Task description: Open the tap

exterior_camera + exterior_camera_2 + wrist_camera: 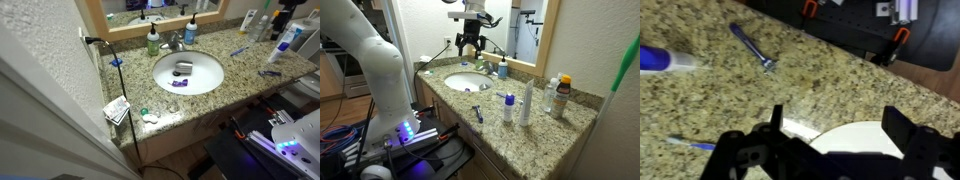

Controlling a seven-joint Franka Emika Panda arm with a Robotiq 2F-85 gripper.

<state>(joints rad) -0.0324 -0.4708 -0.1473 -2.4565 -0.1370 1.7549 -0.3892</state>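
Observation:
The tap [175, 42] is a small silvery faucet at the back rim of the white sink [205, 88], between a green soap bottle [153, 40] and a blue bottle [190, 32]. In an exterior view the tap [487, 66] is small behind the sink [468, 82]. My gripper [468, 46] hangs open and empty well above the counter beside the sink, in front of the mirror. In the wrist view my gripper [840, 135] shows two dark fingers spread apart over the granite counter and the sink's white rim [865, 130]. The tap is out of the wrist view.
A grey object [183, 68] and a purple one [178, 83] lie in the sink. Bottles [526, 103] and a razor [478, 113] stand on the counter beside it. A razor [752, 47] lies and a blue-white tube [660, 62] stands on the granite.

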